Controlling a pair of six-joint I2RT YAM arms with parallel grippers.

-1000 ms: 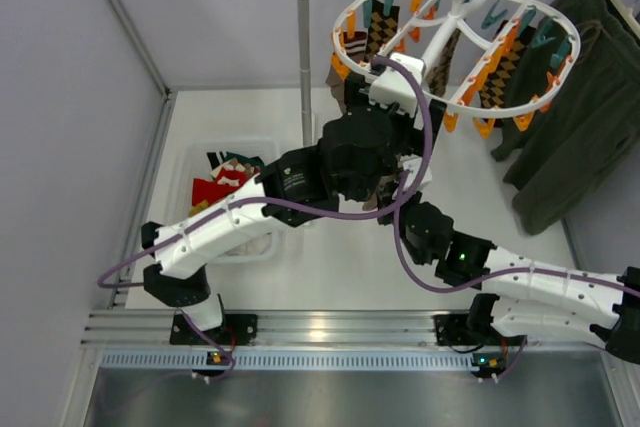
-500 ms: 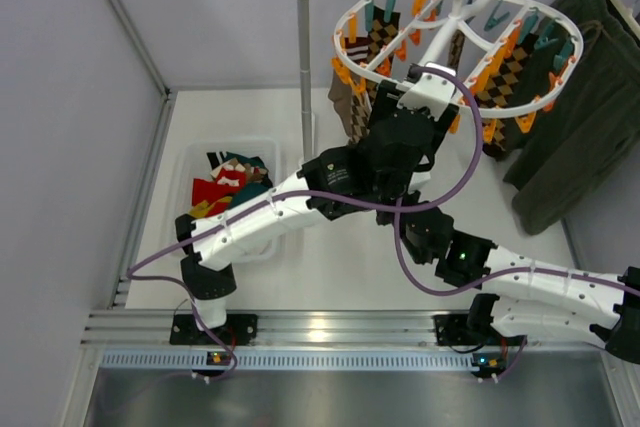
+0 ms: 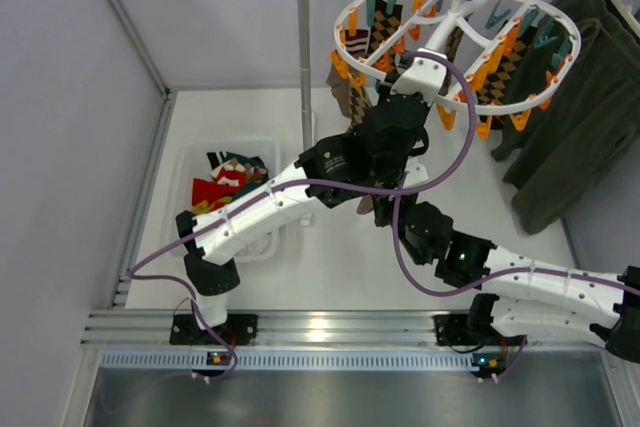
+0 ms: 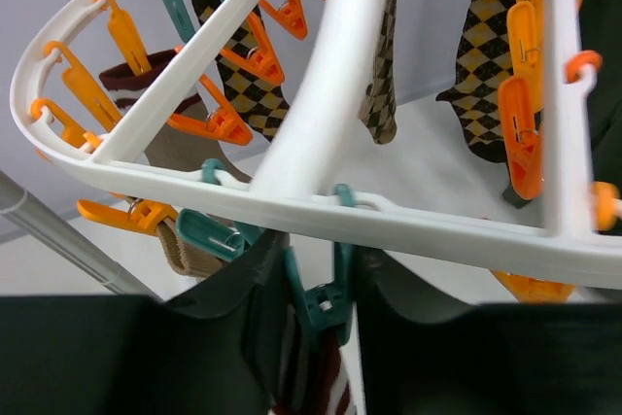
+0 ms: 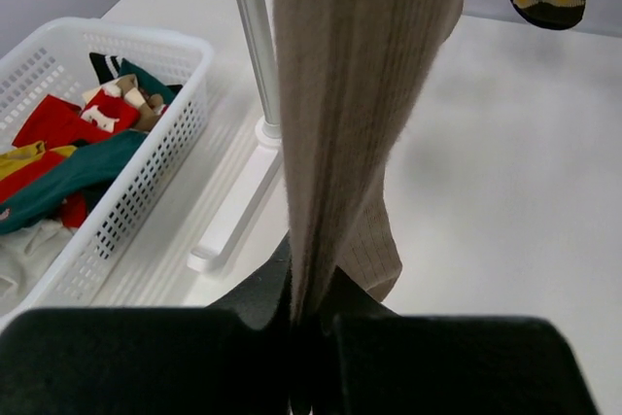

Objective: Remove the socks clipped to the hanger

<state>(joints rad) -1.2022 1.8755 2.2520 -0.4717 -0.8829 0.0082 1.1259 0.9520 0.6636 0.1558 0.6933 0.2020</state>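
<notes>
Teal clip [image 4: 326, 303] sits inside the raised left gripper [image 4: 319, 252], grip unclear; right gripper [image 5: 309, 289] clamps a sock [image 5: 360, 65].

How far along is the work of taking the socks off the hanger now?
Done: some orange clips on the hanger hang empty. In hand: the right fingers pinch a tan sock, and the left fingers stand on both sides of a teal clip. Left: several argyle socks are clipped on.
</notes>
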